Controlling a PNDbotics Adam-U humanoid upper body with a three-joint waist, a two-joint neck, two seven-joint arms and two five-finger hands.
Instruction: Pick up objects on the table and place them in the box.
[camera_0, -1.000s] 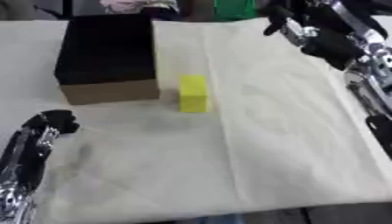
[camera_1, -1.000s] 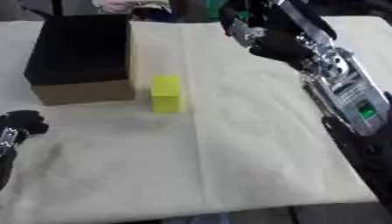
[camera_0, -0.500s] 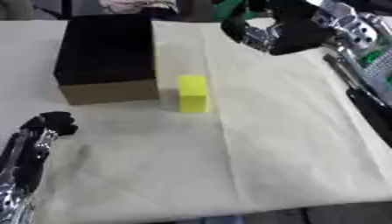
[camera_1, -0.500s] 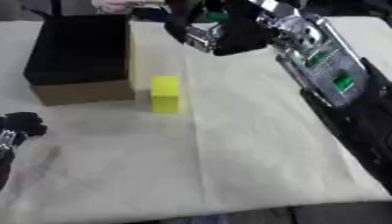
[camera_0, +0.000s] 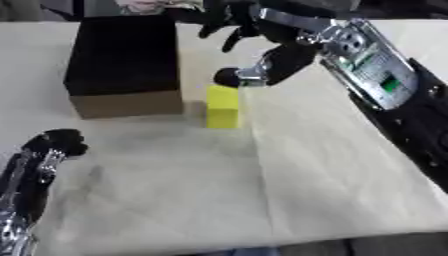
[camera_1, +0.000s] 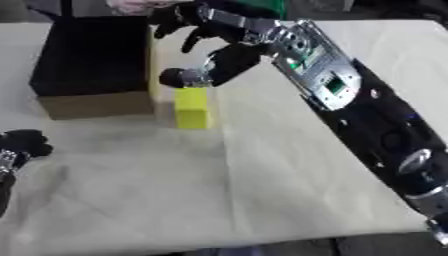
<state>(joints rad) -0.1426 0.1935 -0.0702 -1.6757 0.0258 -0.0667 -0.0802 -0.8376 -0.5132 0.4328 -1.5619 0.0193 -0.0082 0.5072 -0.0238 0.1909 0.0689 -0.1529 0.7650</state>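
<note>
While the yellow block (camera_0: 223, 106) is standing beside the box (camera_0: 125, 64), the right robot hand (camera_0: 262, 55), fingers spread, is hovering above it, needing to lower and close.

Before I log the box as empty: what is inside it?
The box shows only a dark interior; nothing can be made out inside, and its floor is too dark to tell. The yellow block stands outside, beside it.

No readable text, labels or numbers.
</note>
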